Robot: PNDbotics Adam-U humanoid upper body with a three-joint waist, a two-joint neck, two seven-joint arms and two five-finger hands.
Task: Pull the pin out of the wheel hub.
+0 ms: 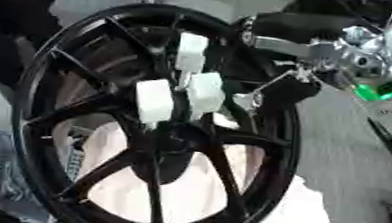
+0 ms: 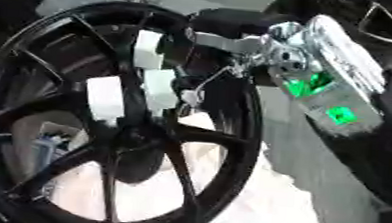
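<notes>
Left eye view: a big black wheel (image 1: 159,125) lies flat and fills most of the picture, its spokes running in to the dark hub (image 1: 173,132) a little above its middle. The robot's right hand (image 1: 183,90) reaches in from the upper right corner, silver wrist and green lights behind it, and its fingers (image 1: 154,101) sit right by the hub; the pin itself I cannot make out among the white blocks there. Pale cloth (image 1: 292,216) shows through the spokes and spreads past the wheel's lower right rim. Right eye view: same moment, the wheel shifted toward the left edge. Here three white blocks show bunched together at the hub, one up near the top rim, two lower and nearly touching. The forearm (image 2: 325,73), silver with a green patch, slants down from the upper right across the wheel's rim.
</notes>
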